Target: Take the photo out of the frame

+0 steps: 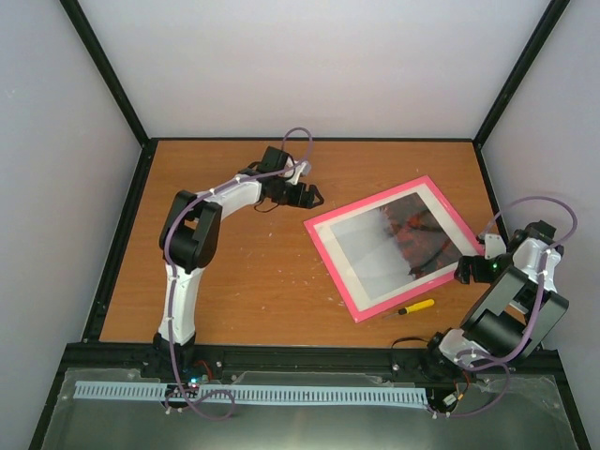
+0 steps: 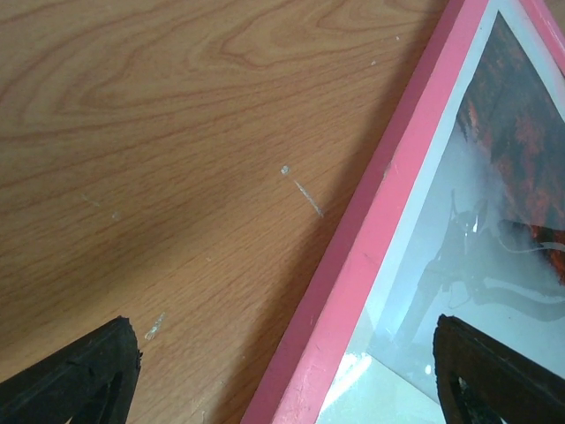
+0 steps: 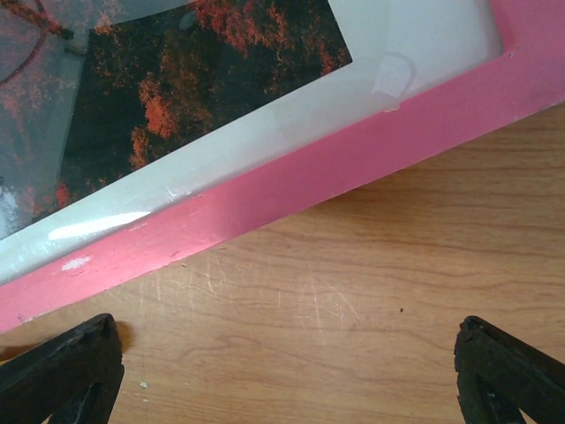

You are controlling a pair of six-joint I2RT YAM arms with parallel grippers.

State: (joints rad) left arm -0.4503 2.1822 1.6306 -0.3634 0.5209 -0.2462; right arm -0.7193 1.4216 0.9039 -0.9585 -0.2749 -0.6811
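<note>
On a scratched wood-grain table [image 1: 244,281] walled by pale panels [image 1: 309,66], the pink frame [image 1: 357,302] lies flat and askew at right, the photo [image 1: 398,246] inside it under glass. The left gripper [image 1: 300,199] hangs open and empty by the frame's far-left corner. The right gripper [image 1: 475,255], also spread wide, is at its right edge. A yellow-handled screwdriver [image 1: 412,307] lies just beside the near edge.

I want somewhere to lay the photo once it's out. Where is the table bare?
Widest bare table: between the left arm and the frame. A smaller patch lies behind the frame, far right. Crowded: near right, where the yellow tool and right gripper sit by the frame.
</note>
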